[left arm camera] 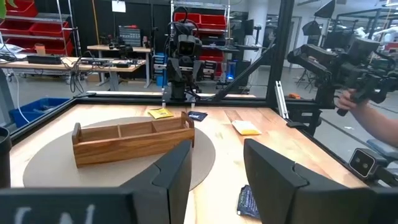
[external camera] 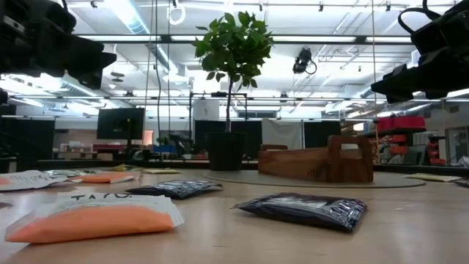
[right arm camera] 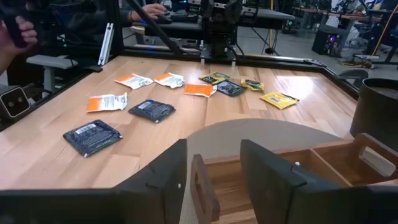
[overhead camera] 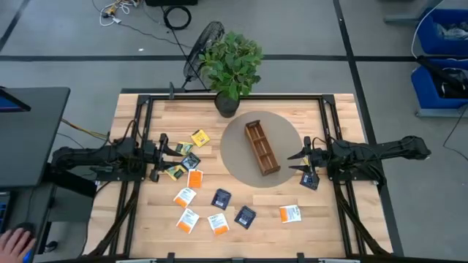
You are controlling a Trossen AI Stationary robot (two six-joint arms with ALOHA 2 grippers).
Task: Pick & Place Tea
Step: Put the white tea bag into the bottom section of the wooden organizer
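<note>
My left gripper (overhead camera: 178,150) sits over the left side of the counter (overhead camera: 146,219) with its fingers (left arm camera: 174,171) spread apart and nothing between them; it points across toward the tray (overhead camera: 262,147). My right gripper (overhead camera: 296,162) mirrors it from the right, fingers (right arm camera: 168,174) likewise parted and empty, hovering at the edge of the round mat (overhead camera: 238,157) just beside one end of the tray.

The tray is a long wooden box with compartments, lying on the grey mat near the counter's middle; its compartments look empty from my wrist views.

The tea (overhead camera: 194,179) lies scattered flat on the bare wood, mostly left of the mat and toward the near edge; a yellow sachet (overhead camera: 199,137) and green-and-black ones (overhead camera: 191,161) lie close to my left gripper; orange-and-white sachets (overhead camera: 184,196) spread below them; two navy sachets (overhead camera: 221,198) lie farther toward the front edge. One orange-and-white sachet (overhead camera: 290,213) lies apart at the right front, and a navy one (overhead camera: 309,180) lies just under my right arm.

A potted plant (overhead camera: 232,64) stands at the far edge of the counter behind the mat; a person's hand (overhead camera: 14,239) shows at the lower left, off the counter.
</note>
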